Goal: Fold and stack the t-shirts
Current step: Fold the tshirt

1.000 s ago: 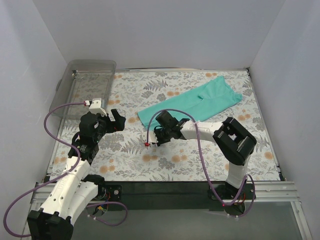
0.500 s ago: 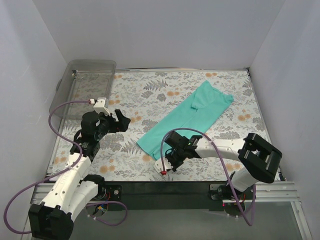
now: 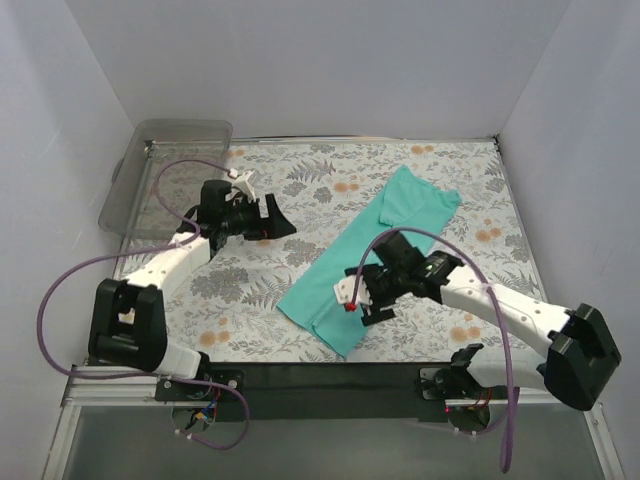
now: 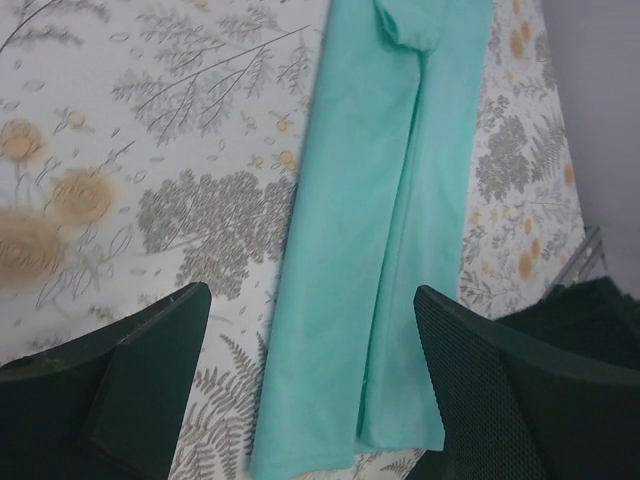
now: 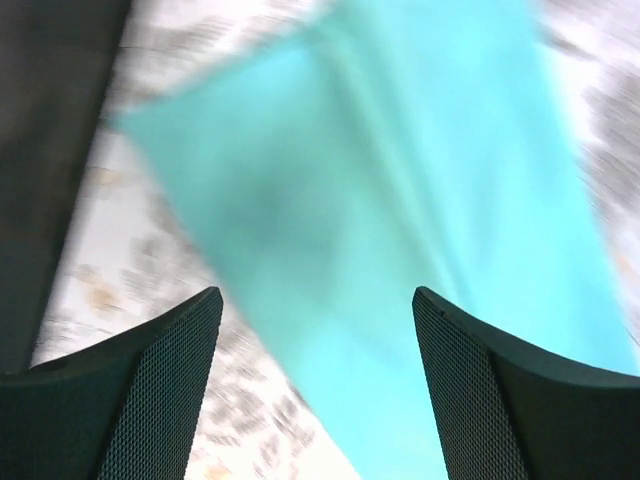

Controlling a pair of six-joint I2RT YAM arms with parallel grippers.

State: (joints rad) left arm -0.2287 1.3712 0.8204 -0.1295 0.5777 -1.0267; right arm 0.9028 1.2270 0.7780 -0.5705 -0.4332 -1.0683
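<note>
lying beneath right claw (image 5: pixel 315 298): t-shirt (image 3: pixel 398 228)

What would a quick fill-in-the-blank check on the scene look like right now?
The number of t-shirts lying on the table is ___. The left gripper and the right gripper both have their jaws ___. The clear bin sits at the table's far ___ corner, away from the t-shirt.
Missing words: one; open; left.
</note>
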